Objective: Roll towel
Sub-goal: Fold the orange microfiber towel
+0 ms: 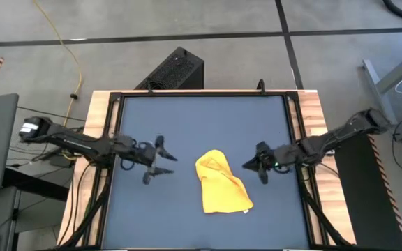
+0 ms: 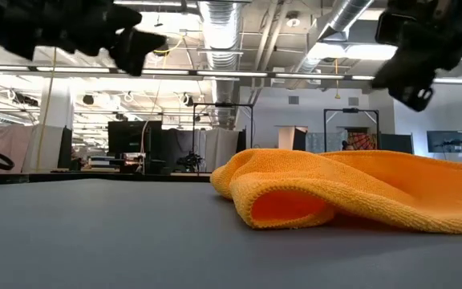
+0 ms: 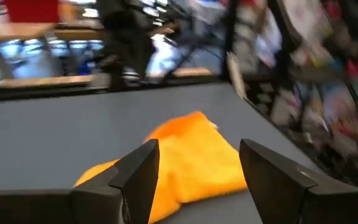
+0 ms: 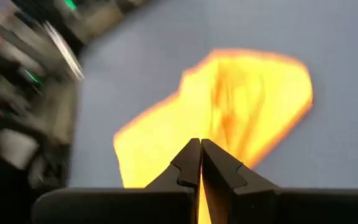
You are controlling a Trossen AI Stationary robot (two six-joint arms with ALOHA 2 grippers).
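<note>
From up here I have the towel (image 1: 221,184) lying loose near the middle of the dark blue table (image 1: 187,118), bunched at its 12 o'clock end and spreading flatter toward 5 o'clock, where a small white tag shows at the corner. It is not rolled yet; I judge the job barely begun.

My left gripper (image 1: 160,160) hangs at the towel's 9 o'clock, well apart from it, fingers partly open and holding nothing. My right gripper (image 1: 259,167) sits at about 2 o'clock of the cloth, just beside its edge, tips pressed together with no fabric between them as far as I can see.

The low view shows a fat folded lip with a hollow under it (soft terry, by the look). I expect it to be light, limp and grippy against itself, so it will sag and drag rather than slide stiffly. I would pinch a single edge near a corner, low against the table, and turn it over on itself; grabbing the bunched hump would likely just lift the whole heap.
</note>
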